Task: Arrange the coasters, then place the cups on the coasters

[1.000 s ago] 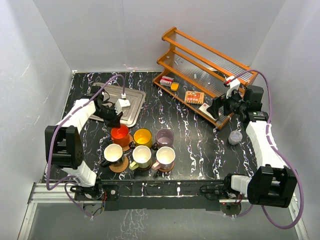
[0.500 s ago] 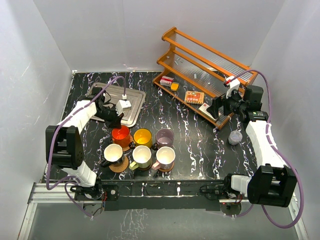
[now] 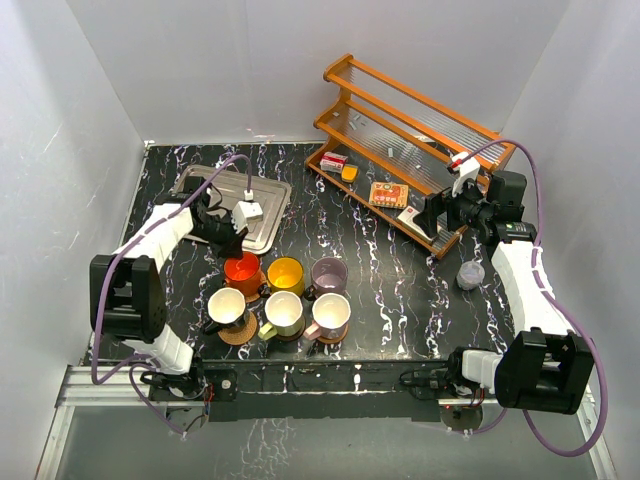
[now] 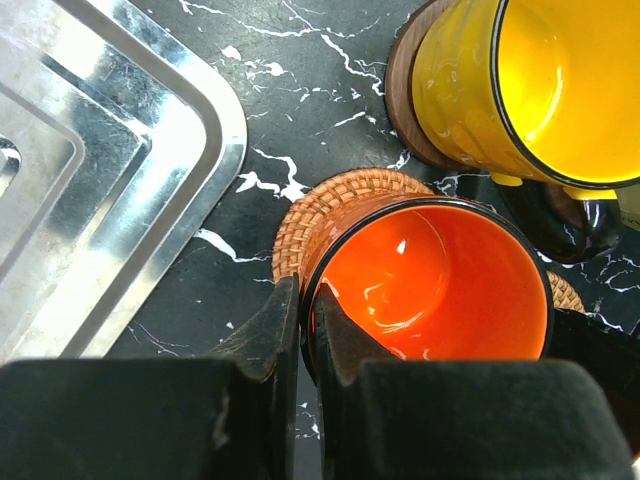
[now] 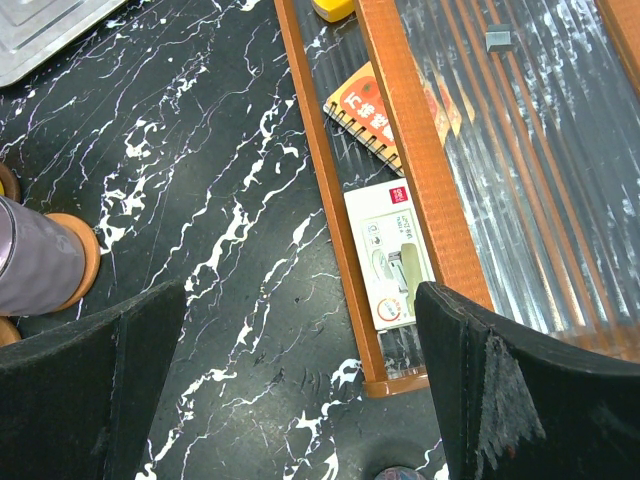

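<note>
Firstly, glossy orange ceramic mug: round and smooth-walled with a thin black rim and a shiny inside; it is seated on a woven tan rattan coaster at the left of the back row.
Left gripper: clamped tight on the orange mug's wall, with one black finger outside the rim and one inside, on the side facing the tray.
Left arm: bent at the elbow and reached forward past the tray's near corner, with the wrist tipped down over the mug.
Ribbed yellow ceramic mug: glossy and black-rimmed; it is set on a dark brown wooden disc just beside the orange mug.
Matte lilac mug: set on a smooth orange-brown wooden coaster at the right of the back row.
Front row: a black mug with a white inside, a pale yellow-green mug and a cream-pink mug are each seated on a round coaster.
Brushed steel tray: rounded corners and a stepped rim; it lies near the woven coaster.
Right gripper: fingers are spread wide and nothing is held.
Right arm: raised along the table's right side, with the wrist held by the rack's near end.
Wooden rack: orange-brown rails with ribbed clear shelves.
Table: black with white marble veining.
</note>
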You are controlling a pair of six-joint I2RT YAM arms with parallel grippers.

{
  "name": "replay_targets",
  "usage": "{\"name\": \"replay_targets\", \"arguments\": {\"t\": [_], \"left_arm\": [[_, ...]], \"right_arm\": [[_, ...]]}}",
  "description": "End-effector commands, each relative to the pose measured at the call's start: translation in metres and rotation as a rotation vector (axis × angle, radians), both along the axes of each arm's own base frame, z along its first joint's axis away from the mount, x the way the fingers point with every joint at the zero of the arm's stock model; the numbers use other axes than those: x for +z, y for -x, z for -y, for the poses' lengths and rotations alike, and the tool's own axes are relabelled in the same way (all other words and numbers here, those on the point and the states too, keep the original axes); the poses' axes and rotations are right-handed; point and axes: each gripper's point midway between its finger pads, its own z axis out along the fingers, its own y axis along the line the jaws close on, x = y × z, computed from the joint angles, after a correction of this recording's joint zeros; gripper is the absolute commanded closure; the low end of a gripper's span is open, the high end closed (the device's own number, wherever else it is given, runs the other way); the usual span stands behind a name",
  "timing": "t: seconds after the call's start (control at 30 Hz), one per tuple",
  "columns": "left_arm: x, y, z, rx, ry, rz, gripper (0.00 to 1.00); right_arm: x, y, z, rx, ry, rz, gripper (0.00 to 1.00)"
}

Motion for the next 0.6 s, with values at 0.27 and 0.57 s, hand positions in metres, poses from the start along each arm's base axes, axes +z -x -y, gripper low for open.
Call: {"name": "replay_targets", "arguments": {"t": [0.27, 0.57], "left_arm": [[0.013, 0.011, 0.006, -0.013, 0.027, 0.044, 1.00], [0.010, 0.015, 0.005, -0.002, 0.019, 0.054, 0.90]], "right_arm": [[0.008, -0.006, -0.001, 0.006, 0.010, 0.054, 0.02], [0.008, -0.006, 0.000, 0.007, 0.011, 0.055, 0.02]]}}
